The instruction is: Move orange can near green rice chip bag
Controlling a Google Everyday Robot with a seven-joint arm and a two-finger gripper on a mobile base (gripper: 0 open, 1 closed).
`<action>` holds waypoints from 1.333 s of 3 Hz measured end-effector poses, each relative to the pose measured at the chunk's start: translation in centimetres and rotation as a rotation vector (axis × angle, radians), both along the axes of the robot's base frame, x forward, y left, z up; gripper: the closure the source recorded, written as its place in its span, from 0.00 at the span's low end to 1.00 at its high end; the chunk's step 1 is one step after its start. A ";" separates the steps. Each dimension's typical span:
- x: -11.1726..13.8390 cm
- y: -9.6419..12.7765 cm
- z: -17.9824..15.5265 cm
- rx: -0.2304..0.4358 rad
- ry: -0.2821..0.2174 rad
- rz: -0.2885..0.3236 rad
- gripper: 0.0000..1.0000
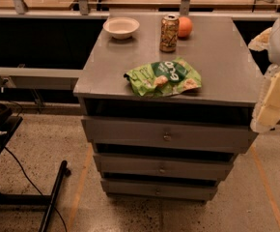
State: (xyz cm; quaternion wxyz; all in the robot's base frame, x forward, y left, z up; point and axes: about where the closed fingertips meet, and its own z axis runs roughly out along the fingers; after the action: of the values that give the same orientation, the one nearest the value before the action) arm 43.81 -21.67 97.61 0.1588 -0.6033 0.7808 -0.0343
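Nearest, at the right edge, the pale claw (273, 100) hangs beside the grey surface's (227, 62) front right corner; it is open. The green rice chip bag (163, 78) lies flat at the front edge, its white lettering illegible. Behind it, apart, the orange can (169, 33) stands upright beside an orange fruit (185, 27). A white bowl (121, 27) sits to its left.

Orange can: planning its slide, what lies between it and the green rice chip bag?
Only bare cabinet top, per the camera view, between orange can and green rice chip bag. The gripper is at the right edge.
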 end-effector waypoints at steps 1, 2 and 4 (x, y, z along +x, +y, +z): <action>0.0 0.0 0.0 0.000 0.000 0.000 0.00; 2.5 -1.0 0.2 0.010 -0.048 -0.009 0.00; 17.0 -4.2 2.0 0.145 -0.325 -0.070 0.00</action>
State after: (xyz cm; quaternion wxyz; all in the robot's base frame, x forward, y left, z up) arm 60.85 -25.91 99.64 0.3248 -0.5494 0.7656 -0.0805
